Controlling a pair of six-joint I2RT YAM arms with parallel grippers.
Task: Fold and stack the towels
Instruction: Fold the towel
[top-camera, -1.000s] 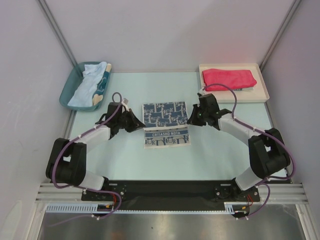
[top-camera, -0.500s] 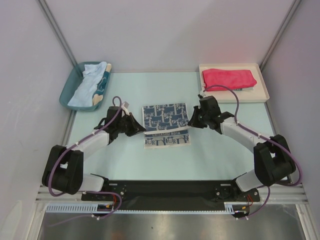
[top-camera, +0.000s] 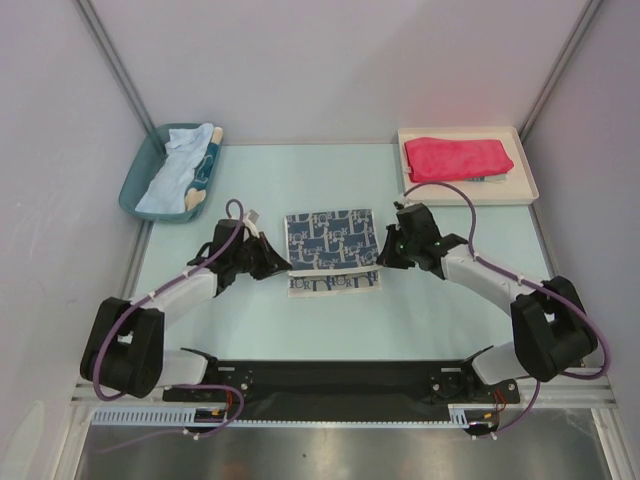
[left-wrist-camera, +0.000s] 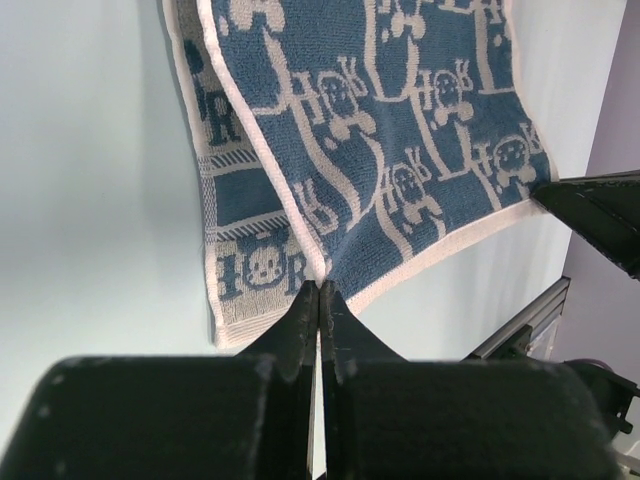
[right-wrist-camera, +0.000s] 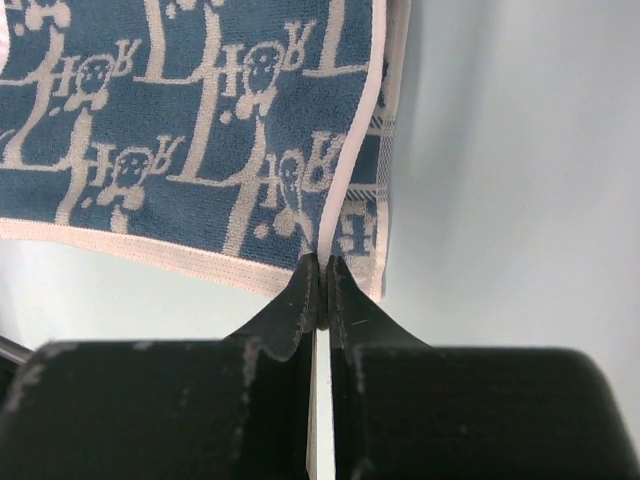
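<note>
A blue-and-white patterned terry towel (top-camera: 331, 248) with a white border lies at the middle of a pale green counter (top-camera: 440, 320), between two robot arms. Its far part is doubled toward the near side. A strip of its near part, with a band of lettering, shows flat on the counter beyond the doubled layer.

The left end effector (top-camera: 287, 266) is at the towel's left edge. Seen from the left wrist, its fingers (left-wrist-camera: 305, 305) are pressed fully together on the white border at a corner of the upper layer. The right end effector (top-camera: 380, 258) is at the towel's right edge. Seen from the right wrist, its fingers (right-wrist-camera: 300, 290) are likewise pinched tight on the border at the opposite corner. In both wrist views the held layer is lifted clear of the layer beneath it.

Far to the left of the patterned towel, a teal plastic bin (top-camera: 140, 175) holds a crumpled pale blue towel (top-camera: 165, 180). Far to the right of the patterned towel, a white rectangular tray (top-camera: 525, 170) carries a folded red-pink towel (top-camera: 456, 158). Both containers sit well apart from the patterned towel, at the counter's back corners.
</note>
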